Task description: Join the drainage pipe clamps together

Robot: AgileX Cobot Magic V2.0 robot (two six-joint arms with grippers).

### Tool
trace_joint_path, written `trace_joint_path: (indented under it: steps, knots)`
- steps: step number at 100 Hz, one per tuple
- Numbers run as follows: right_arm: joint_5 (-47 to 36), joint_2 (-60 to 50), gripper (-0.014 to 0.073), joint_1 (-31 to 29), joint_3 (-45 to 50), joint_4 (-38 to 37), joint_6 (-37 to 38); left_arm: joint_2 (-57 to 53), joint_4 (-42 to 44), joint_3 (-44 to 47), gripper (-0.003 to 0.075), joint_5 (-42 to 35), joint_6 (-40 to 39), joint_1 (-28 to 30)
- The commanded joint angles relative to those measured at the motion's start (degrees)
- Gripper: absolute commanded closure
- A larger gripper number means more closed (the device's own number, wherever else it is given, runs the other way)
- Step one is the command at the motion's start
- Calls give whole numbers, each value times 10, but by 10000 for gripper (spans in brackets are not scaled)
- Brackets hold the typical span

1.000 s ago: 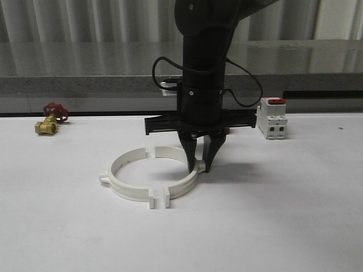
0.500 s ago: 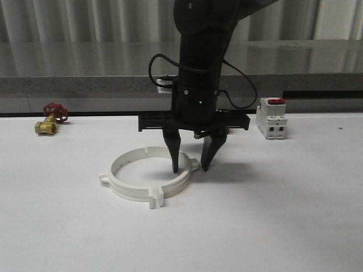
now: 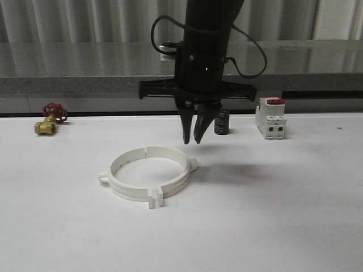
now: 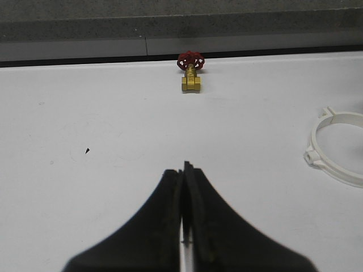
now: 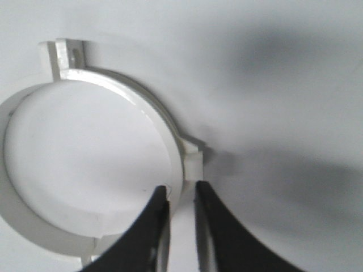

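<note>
A: Clamps first. Where do the drainage pipe clamps [image 3: 148,174] lie?

B: On the white table [image 3: 283,215], a little left of centre and toward the near side. The two white half-rings sit end to end as one wide ring, lying flat. Paired tabs meet at the near edge and again at the far edge, and I see no gap at either joint. Single tabs stick out at the left and right sides.

A: And the right gripper [image 3: 191,140]?

B: It hangs above the table just beyond the far right part of the ring, fingers pointing down, touching nothing. The tips stand almost together with only a thin slit between them, and nothing is between them. In the right wrist view the right gripper [image 5: 180,195] shows that same narrow gap, over the ring's band [image 5: 113,102] beside one side tab.

A: The left gripper [image 4: 184,173]?

B: In the left wrist view its black fingers are pressed together, empty, over bare table.

A: Anything else around?

B: A brass valve with a red handwheel [image 3: 50,119] at the far left, a white breaker with a red top [image 3: 271,118] at the far right, and a small dark cylinder [image 3: 221,122] just left of the breaker.
</note>
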Motion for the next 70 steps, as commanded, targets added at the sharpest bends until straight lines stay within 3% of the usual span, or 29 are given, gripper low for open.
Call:
trace_joint_path:
  steps: [1,3,33,70]
  knots:
    - [0,-64,641,-4,4,-17,-7,3,-1,-15,741,-39,0,2]
    - [0,-68,669,-4,9,-21,-6,3,-1,-15,741,-39,0,2]
    - [-14,-173,659,-49,128,-49,-1,3,-1,-15,741,-39,0,2]
    - [-98,-359,658,-212,349,-50,-34,3,-1,-15,741,-39,0,2]
